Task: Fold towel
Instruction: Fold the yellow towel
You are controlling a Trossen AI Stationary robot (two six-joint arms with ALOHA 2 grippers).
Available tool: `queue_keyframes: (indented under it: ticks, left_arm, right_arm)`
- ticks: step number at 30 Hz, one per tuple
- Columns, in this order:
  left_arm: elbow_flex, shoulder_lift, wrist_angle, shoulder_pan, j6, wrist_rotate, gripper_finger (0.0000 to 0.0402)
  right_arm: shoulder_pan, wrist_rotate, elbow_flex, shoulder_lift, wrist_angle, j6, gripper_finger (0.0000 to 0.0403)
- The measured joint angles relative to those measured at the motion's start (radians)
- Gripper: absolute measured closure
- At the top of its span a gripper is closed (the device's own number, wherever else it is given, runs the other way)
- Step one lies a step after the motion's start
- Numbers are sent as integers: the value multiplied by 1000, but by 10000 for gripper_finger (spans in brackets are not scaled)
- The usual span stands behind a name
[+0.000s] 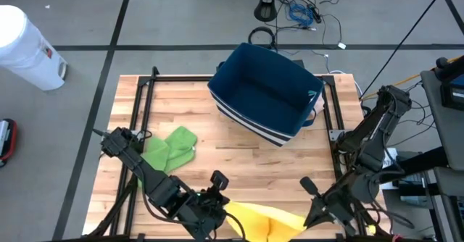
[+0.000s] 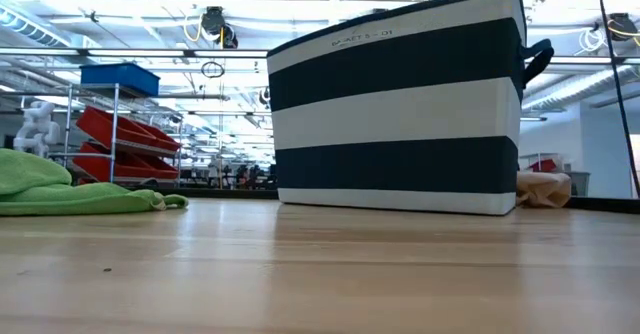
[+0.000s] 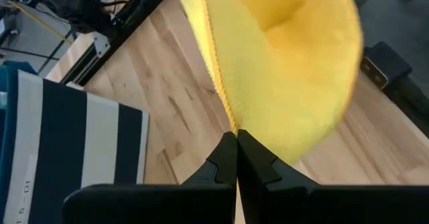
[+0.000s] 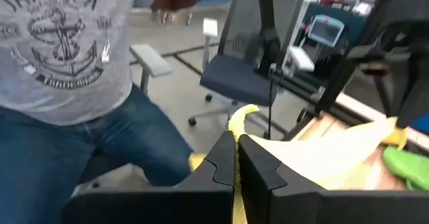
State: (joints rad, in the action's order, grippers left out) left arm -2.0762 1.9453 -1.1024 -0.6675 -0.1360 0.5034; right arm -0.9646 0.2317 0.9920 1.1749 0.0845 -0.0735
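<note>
Your left gripper (image 3: 236,135) and right gripper (image 4: 236,138) each pinch the yellow towel (image 1: 264,220) at the table's (image 1: 239,155) near edge; uneven pulling could slip a corner free.

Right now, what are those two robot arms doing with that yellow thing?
They're folding a yellow towel at the near edge of the wooden table. The left end effector and the right end effector are each shut on an edge of it. A green towel lies nearby, and a striped bin stands at the back.
</note>
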Motion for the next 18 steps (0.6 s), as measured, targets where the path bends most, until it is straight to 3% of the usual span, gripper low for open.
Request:
queue_keyframes:
  ticks: [6,10,18]
  left_arm:
    - [0,1,118,45,3,-12,401]
    - [0,22,169,94,6,-99,401]
    - [1,127,223,176,27,-139,401]
  right_arm:
    - [0,8,0,0,32,28,403]
    - [0,14,0,-8,34,28,403]
    - [0,131,0,-54,137,63,403]
